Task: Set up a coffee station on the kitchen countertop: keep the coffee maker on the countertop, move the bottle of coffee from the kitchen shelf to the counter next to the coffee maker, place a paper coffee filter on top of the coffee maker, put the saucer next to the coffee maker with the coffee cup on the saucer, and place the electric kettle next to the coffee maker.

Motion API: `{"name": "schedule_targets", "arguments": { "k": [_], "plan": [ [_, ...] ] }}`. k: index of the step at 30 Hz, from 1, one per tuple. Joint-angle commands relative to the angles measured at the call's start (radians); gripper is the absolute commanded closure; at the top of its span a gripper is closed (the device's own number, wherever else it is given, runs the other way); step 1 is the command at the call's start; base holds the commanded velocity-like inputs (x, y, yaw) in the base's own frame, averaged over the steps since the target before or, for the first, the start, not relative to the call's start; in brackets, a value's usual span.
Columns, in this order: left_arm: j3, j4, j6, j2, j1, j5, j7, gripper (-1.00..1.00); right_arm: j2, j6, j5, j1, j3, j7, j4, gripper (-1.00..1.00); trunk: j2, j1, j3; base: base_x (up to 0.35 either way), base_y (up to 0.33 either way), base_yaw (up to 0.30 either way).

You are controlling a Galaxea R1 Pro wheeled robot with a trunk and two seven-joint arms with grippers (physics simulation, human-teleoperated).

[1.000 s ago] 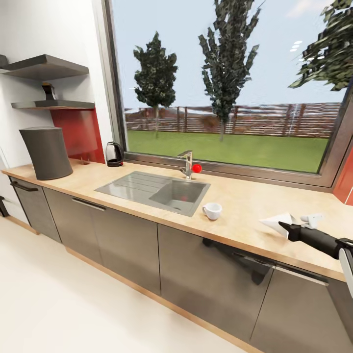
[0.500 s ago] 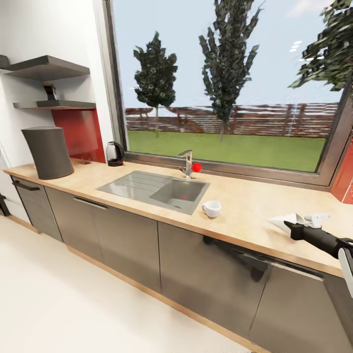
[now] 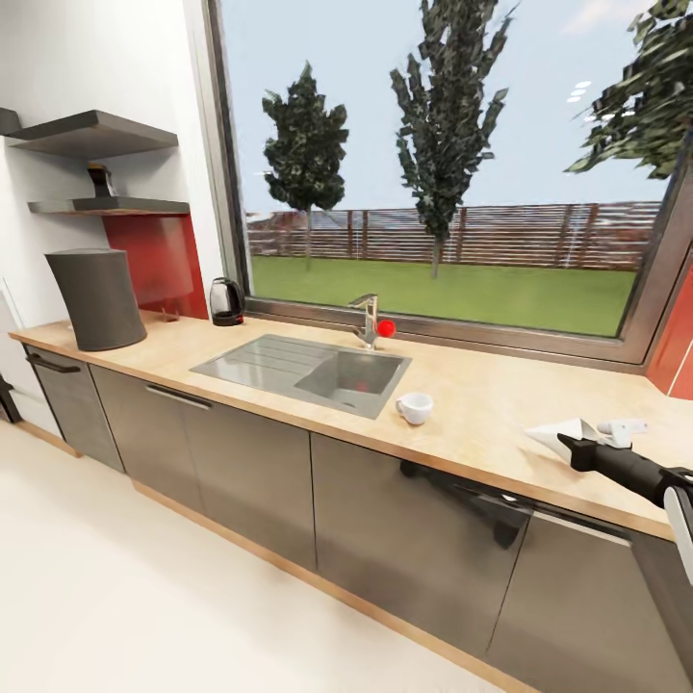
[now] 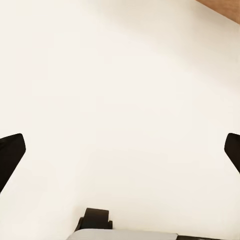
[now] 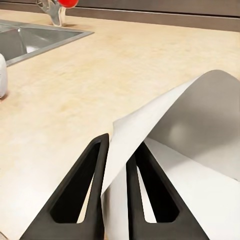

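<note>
Paper coffee filter (image 5: 165,150) is pinched between my right hand's (image 3: 579,450) two fingers, just over the bench (image 3: 481,404) at its right end. Left hand (image 4: 120,155): fingers wide apart, nothing in it, pale floor below. Further along, coffee cup (image 3: 415,408) sits by the sink (image 3: 298,366). Electric kettle (image 3: 225,302) at the window corner, coffee maker (image 3: 98,298) at far left end, bottle on the kitchen shelf (image 3: 111,205) above.

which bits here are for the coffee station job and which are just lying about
For the job:
tall dark grey coffee maker
squat dark glass kettle
small white cup
off-white paper filter, pinched in the right end effector
light-brown wood-look countertop

Lying about:
inset grey sink
silver tap with red knob
</note>
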Motion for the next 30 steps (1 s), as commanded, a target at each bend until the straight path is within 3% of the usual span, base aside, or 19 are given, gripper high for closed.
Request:
{"name": "schedule_targets", "arguments": {
  "k": [1, 30],
  "plan": [
    [0.001, -0.002, -0.001, 0.000, 0.000, 0.010, -0.001, -1.00, 0.000, 0.009, -0.003, 0.000, -0.001, 0.003, -0.001, 1.00, -0.001, 0.000, -0.001, 0.000, 0.000, 0.000],
    [0.002, -0.002, -0.001, 0.001, 0.001, 0.010, -0.001, -1.00, 0.000, 0.012, -0.006, -0.001, -0.003, 0.006, -0.001, 1.00, -0.001, 0.000, -0.001, 0.000, 0.020, 0.000]
  ]
}}
